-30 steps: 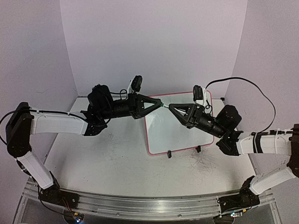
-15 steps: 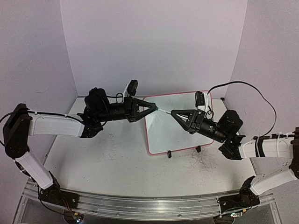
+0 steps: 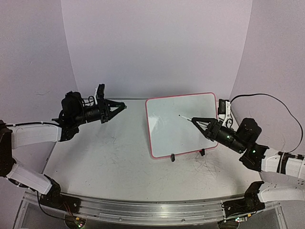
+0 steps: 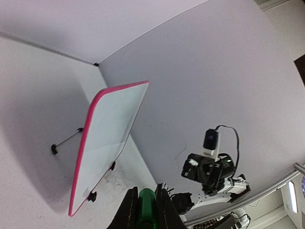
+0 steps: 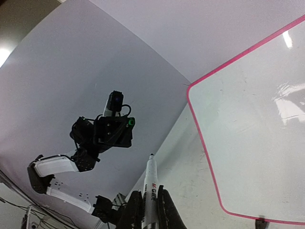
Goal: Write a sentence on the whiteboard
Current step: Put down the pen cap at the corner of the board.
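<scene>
One large glossy white whiteboard (image 3: 177, 136) with a red-pink rim, propped tilted on two black clip feet (image 3: 172, 157), right of centre on the scuffed white table (image 3: 119, 152). Right gripper (image 3: 194, 120) clamped on one white marker pen (image 5: 151, 183); barrel print too small to read. Pen tip lies over the board's upper middle, contact unclear. Left gripper (image 3: 123, 104), well left of the board, pinched on one green cap (image 4: 146, 210).

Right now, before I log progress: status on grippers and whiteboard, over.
Left gripper shut on green cap, away from whiteboard. Right gripper shut on marker, tip off the board. Nothing written yet. Nothing between tip and board.
</scene>
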You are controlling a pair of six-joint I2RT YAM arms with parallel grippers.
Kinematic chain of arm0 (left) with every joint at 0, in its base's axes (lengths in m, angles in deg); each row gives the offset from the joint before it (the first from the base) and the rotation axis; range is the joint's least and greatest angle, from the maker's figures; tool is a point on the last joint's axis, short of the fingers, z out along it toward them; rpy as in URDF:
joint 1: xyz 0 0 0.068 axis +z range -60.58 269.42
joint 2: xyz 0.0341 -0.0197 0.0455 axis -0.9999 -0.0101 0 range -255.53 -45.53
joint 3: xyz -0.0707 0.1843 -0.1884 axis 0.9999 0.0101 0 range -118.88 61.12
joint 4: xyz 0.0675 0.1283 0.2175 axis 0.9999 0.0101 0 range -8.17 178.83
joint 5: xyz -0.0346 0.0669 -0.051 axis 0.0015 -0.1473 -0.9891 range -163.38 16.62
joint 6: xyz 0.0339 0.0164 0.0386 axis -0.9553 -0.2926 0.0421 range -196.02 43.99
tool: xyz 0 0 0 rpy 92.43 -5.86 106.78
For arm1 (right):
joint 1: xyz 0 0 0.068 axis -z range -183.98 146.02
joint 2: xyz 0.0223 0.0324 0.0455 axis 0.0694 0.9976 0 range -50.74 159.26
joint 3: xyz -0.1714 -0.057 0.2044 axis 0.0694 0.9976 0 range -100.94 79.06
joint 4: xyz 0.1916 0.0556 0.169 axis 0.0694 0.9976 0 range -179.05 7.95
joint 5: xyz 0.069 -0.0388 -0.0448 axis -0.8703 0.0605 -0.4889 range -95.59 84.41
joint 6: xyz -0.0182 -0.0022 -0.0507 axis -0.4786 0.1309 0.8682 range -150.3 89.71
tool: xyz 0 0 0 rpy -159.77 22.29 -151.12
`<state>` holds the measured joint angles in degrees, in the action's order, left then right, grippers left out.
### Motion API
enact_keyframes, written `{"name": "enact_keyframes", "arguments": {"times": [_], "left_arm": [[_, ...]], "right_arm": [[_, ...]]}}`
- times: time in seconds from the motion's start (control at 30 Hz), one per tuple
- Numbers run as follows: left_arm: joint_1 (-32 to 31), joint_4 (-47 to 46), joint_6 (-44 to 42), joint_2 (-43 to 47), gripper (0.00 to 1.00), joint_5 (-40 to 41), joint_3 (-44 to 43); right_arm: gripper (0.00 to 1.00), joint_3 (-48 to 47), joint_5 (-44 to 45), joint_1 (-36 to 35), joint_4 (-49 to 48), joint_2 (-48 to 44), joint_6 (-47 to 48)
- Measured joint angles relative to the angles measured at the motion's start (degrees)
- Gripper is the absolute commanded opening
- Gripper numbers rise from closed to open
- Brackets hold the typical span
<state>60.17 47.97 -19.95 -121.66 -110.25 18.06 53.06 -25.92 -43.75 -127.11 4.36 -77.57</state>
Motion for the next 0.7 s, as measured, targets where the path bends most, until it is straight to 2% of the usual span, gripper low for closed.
{"name": "enact_keyframes", "arguments": {"times": [0.2,0.37,0.5,0.7], "left_arm": [[0.02,13.03,-3.4,-6.96,0.0,0.95,1.55],[0.0,24.92,-6.45,-15.81,0.02,1.81,1.6],[-0.02,28.97,-8.03,-16.45,0.08,3.08,2.65],[-0.23,29.6,-8.84,-19.18,0.14,3.11,2.7]], "right_arm": [[0.0,-1.25,7.07,0.0,12.16,-6.29,6.64],[0.0,-3.0,10.15,0.0,16.13,-8.79,9.72],[0.0,-3.46,10.64,0.0,17.29,-8.49,10.88],[0.0,-3.53,9.74,0.0,18.21,-5.66,11.39]]}}
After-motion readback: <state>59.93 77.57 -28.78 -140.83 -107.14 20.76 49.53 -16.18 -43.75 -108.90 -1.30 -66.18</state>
